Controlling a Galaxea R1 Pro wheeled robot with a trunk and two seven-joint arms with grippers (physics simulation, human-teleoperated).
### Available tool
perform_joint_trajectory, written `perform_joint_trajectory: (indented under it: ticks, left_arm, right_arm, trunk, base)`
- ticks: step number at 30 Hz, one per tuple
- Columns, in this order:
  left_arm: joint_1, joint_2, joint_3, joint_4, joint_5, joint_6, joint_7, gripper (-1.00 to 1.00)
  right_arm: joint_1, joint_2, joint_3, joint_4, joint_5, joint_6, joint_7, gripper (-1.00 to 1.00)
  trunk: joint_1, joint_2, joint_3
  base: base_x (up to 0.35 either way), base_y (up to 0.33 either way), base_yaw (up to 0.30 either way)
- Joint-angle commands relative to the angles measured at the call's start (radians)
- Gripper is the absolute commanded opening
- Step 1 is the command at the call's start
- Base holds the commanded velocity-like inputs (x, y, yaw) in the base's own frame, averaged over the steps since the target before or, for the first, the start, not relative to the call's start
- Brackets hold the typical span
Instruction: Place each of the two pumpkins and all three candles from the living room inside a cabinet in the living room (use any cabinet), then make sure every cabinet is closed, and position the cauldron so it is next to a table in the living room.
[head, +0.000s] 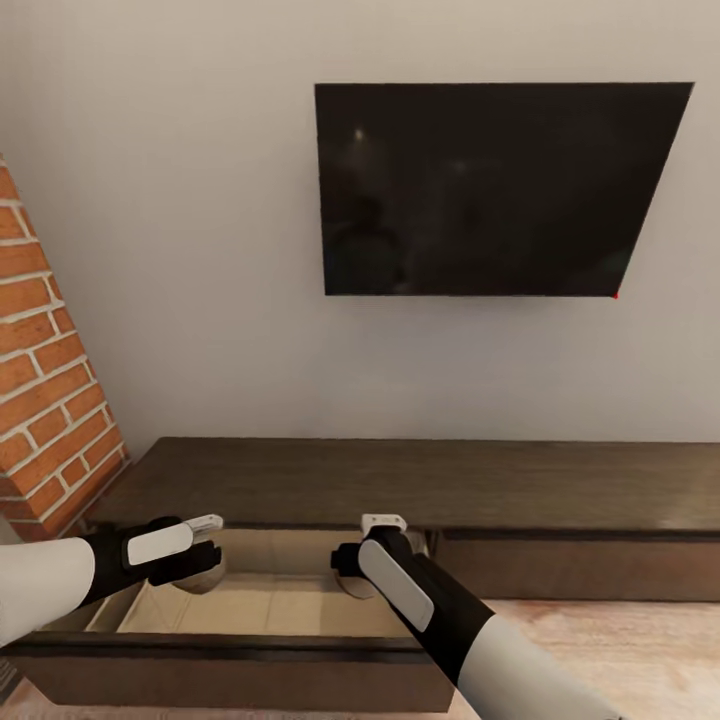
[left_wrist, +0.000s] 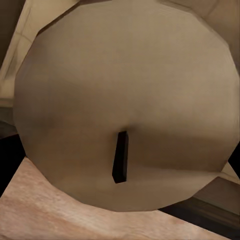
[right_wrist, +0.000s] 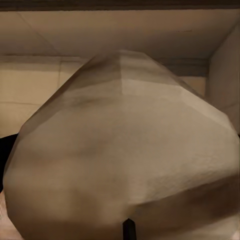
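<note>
Both hands hang above the open drawer (head: 260, 610) of the cabinet (head: 420, 480), its walls ringing them. The left hand (head: 205, 540) clamps one candle (left_wrist: 125, 105); the right hand (head: 375, 545) clamps another candle (right_wrist: 120, 165).

Beige candle (left_wrist: 125, 100), dark brown cabinet (head: 420, 480)

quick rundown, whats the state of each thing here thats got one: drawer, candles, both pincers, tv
cabinet drawer: pulled open, pale inside showing
left candle: held in the left pincer over the open drawer
right candle: held in the right pincer over the same drawer
next drawer along: shut
tv: screen dark
</note>
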Motion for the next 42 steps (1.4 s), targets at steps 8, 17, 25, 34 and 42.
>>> perform_joint_trajectory:
  ticks: [8, 17, 25, 34, 42]
  left_arm:
    - [-0.002, -0.004, -0.004, -0.002, 0.004, -0.029, -0.01, -1.0]
    - [0.022, -0.004, -0.005, -0.002, 0.004, -0.046, -0.067, -1.0]
    - [0.042, -0.017, -0.01, -0.002, 0.002, -0.047, -0.068, -1.0]
    - [0.059, -0.072, -0.072, 0.003, 0.002, -0.121, -0.068, -1.0]
    - [0.061, -0.098, -0.075, 0.07, 0.004, -0.109, -0.068, -1.0]
  right_arm:
    - [0.001, -0.003, 0.004, 0.033, -0.009, -0.054, -0.007, -1.0]
    - [0.001, -0.002, 0.006, 0.122, -0.009, -0.115, -0.006, -1.0]
    - [0.001, -0.002, 0.007, 0.128, -0.01, -0.132, -0.006, -1.0]
    - [0.001, -0.002, 0.007, 0.128, -0.012, -0.132, -0.007, -1.0]
    - [0.001, -0.002, 0.007, 0.128, -0.012, -0.131, -0.007, -1.0]
  trunk:
    - [0.0, -0.001, -0.002]
    - [0.0, -0.001, -0.002]
    - [0.0, -0.001, -0.008]
    - [0.0, -0.001, -0.022]
    - [0.0, -0.001, -0.035]
  base:
    - [0.207, 0.124, 0.009]
    - [0.17, 0.148, 0.0]
    - [0.012, 0.01, 0.0]
    - [0.0, 0.0, 0.0]
    - [0.0, 0.0, 0.0]
